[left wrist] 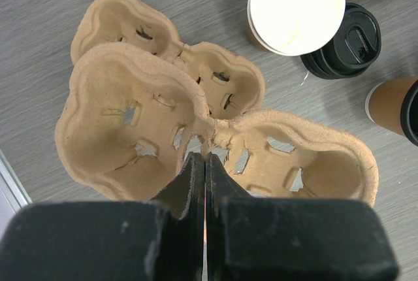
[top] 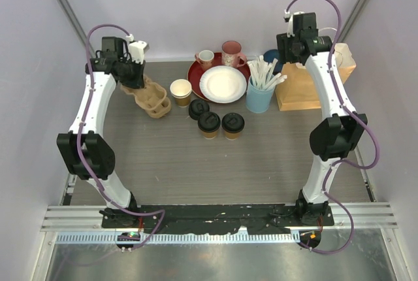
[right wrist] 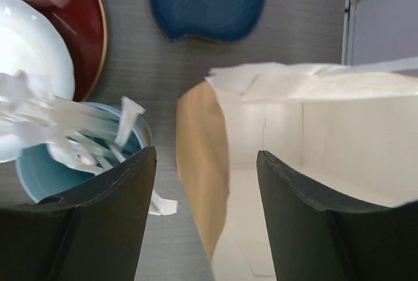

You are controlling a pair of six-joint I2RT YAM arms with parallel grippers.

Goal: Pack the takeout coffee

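Grey wood-grain laminate forms the tabletop (top: 196, 163), on which everything is set out.

At the back right an open brown paper bag with a white interior (top: 297, 91) is stood upright. The right pincer (right wrist: 206, 152) is held over its left wall with the fingers spread wide, one outside the bag and one above its inside. Nothing is gripped by it.

At the back left two tan moulded-pulp two-cup carriers are found, one over the other. The left pincer (left wrist: 206, 160) is closed tight, its tips at the upper carrier's central ridge. Pulp is pinched between them.

Behind the centre a white round plate (top: 223, 85) is laid on a dark red round plate (top: 194, 75). Two pinkish ceramic mugs (top: 232, 52) are seen at the red plate's far edge, and a dark blue dish (right wrist: 209, 0) beyond.

A light-blue cup of white straws (top: 258, 100) is placed just beside the bag.

The takeout coffee is gathered at the centre, between carriers and bag. One tan paper cup (top: 181, 90) is left open beside the carriers, and two tan cups with black lids (top: 209, 123) are stood close together. A third black lid (top: 198, 107) is seen just beside them, no cup visible beneath it.
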